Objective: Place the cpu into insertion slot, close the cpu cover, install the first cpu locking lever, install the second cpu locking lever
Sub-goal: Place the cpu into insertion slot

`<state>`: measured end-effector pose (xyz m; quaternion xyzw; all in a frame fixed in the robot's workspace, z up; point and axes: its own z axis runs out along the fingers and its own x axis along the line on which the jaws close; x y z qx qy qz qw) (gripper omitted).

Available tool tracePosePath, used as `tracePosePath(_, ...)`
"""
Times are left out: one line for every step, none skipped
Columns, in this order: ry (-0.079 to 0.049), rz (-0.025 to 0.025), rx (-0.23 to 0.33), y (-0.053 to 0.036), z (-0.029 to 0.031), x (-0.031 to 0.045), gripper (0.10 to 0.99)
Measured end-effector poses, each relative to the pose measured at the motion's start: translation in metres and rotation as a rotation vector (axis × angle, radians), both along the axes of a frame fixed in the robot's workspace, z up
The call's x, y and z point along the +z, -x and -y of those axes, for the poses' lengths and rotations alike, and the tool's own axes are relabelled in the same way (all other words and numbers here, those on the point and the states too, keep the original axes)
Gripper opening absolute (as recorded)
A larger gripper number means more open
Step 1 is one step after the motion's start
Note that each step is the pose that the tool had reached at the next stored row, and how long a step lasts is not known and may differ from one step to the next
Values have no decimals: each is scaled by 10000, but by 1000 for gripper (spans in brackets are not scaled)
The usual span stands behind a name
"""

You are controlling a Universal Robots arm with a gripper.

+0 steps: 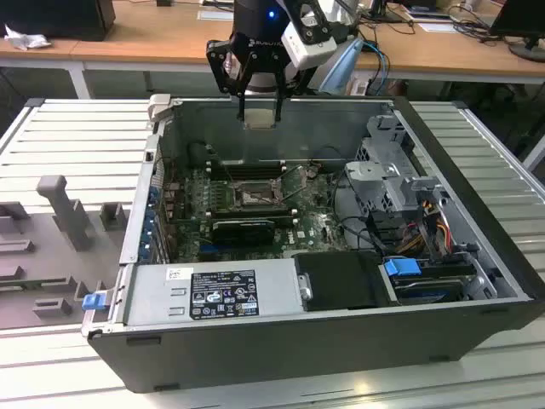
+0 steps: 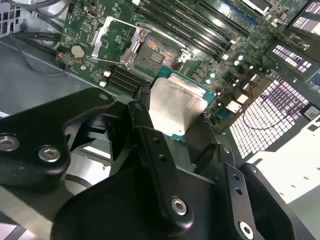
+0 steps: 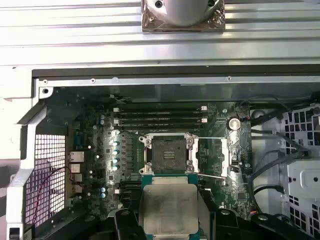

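the black gripper (image 1: pixel 259 109) is clamped on the thin square silver-grey cpu (image 3: pixel 170 207), held high over the open dark computer case (image 1: pixel 341 341). the cpu is well apart from the small dark, silver-rimmed insertion slot (image 3: pixel 169 154), which sits uncovered on the green motherboard (image 1: pixel 192 213) below. a black-and-white printed label (image 1: pixel 223 294) sits on the grey power supply (image 1: pixel 162 298) at the near side.

The exterior view looked down into the open computer case (image 1: pixel 281 341) from afar; both wrist views closely shared its motherboard (image 2: pixel 82 22) (image 3: pixel 95 145).

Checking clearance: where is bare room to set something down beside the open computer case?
Bare: ribbed grey metal tabletop at the exterior view's right, beside the black case. Crowded: green motherboard, cabled silver drive cage, grey fixture blocks at its left.
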<state>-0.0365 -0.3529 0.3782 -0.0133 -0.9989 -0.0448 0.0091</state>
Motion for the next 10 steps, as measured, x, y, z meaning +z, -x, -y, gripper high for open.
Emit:
tracePosePath(0, 0, -204, 0, 0, 0, 529)
tracePosePath(0, 0, -461, 0, 0, 0, 529)
tracePosePath(0, 0, -604, 0, 0, 0, 529)
tracePosePath(0, 0, -667, 0, 0, 0, 529)
tracePosePath(1, 0, -730, 0, 0, -1, 529)
tracePosePath(1, 0, -820, 0, 0, -1, 529)
tracePosePath(0, 0, -922, 0, 0, -1, 529)
tracePosePath(0, 0, -977, 0, 0, -1, 529)
tracePosePath(0, 0, -1025, 0, 0, -2, 529)
tracePosePath(0, 0, -1109, 0, 0, -2, 529)
